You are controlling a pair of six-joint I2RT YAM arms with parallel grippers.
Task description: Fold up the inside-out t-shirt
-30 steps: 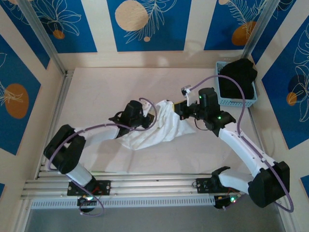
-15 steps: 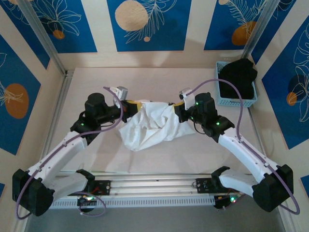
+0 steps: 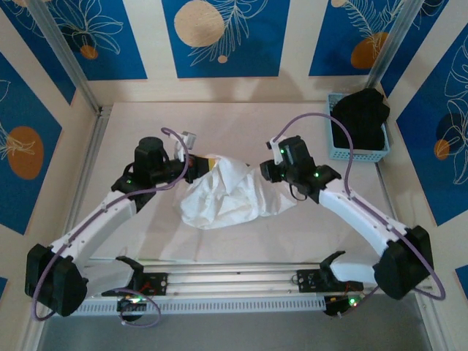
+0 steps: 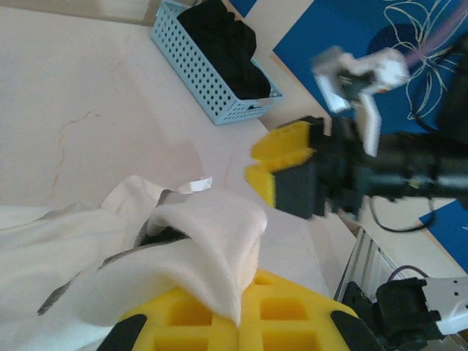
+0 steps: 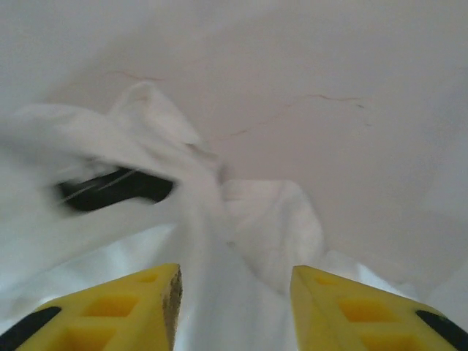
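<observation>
Top external: pale table (image 3: 146, 131), with the inside-out t-shirt (image 3: 227, 196) lying bunched and wrinkled on it, well left of the blue basket (image 3: 357, 154) and nearer the arm bases than the basket is. The basket holds a black garment (image 3: 360, 115). At the shirt edge farthest from the basket sits the left gripper (image 3: 199, 165); left wrist view shows its yellow fingers (image 4: 183, 314) pressed together, a white fold pinched and draped over them. At the shirt edge nearest the basket sits the right gripper (image 3: 265, 170); right wrist view shows its fingers (image 5: 139, 301) spread, with cloth below the gap, not gripped.
</observation>
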